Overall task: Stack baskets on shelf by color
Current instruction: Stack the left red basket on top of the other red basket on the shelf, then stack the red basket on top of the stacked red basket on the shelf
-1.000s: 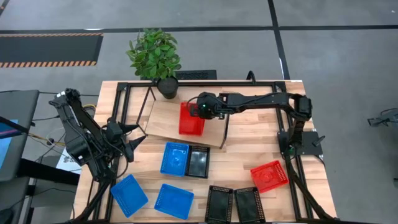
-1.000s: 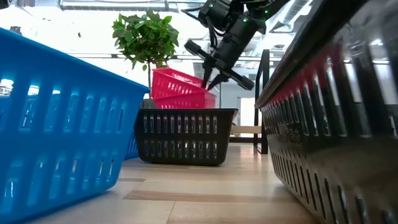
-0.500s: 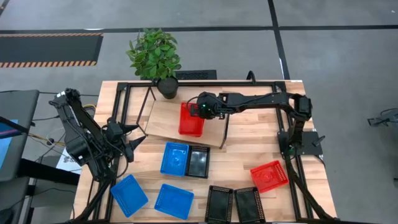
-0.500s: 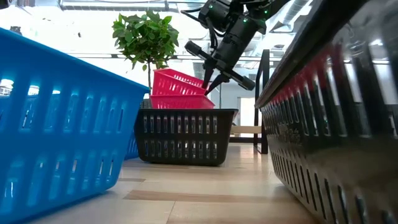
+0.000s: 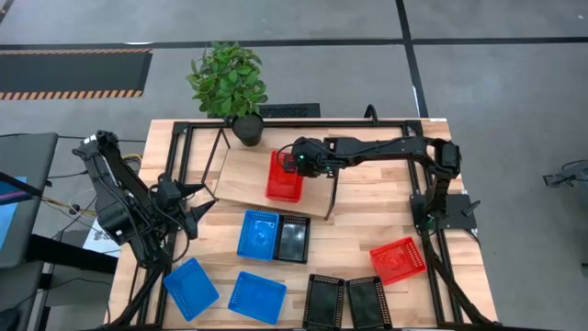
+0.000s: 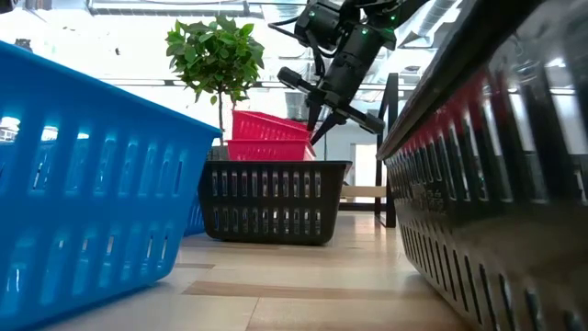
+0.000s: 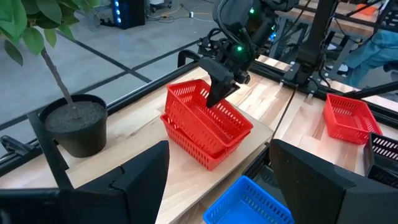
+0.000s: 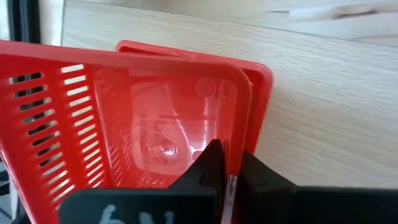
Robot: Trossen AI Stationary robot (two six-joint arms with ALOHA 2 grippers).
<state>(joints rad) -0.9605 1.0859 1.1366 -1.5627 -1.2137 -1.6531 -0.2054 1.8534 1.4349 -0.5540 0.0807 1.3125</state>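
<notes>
Two red baskets (image 5: 283, 177) sit one in the other on the light wooden shelf (image 5: 243, 176); the upper basket (image 7: 205, 109) lies slightly askew over the lower basket (image 7: 205, 152). My right gripper (image 5: 296, 163) is shut on the upper one's wall. The third red basket (image 5: 398, 259) stands on the tabletop by the right arm's base. My left gripper (image 7: 217, 186) is open and waits at the table's left, level with the shelf's near left corner. Blue and black baskets stand on the tabletop. My right gripper pinches the upper red basket's right-hand side wall (image 8: 235, 140) near its far end, one finger (image 8: 212, 163) inside the basket and one (image 8: 256, 177) outside. The fingers slant down from above and from the right. The basket is tilted, its left side raised above the lower red basket (image 8: 261, 78).
A blue basket (image 5: 258, 233) and a black basket (image 5: 293, 237) stand side by side just near of the shelf. Two more blue baskets (image 5: 191, 288) (image 5: 256, 296) and two black ones (image 5: 323, 302) (image 5: 367, 302) line the near edge. A potted plant (image 5: 230, 83) stands at the shelf's far left corner.
The upper red basket was held tilted, one side raised above the lower one. My right gripper has turned it and let it down a little, but it is still tilted over the lower red basket. The gripper stays shut on its wall.
</notes>
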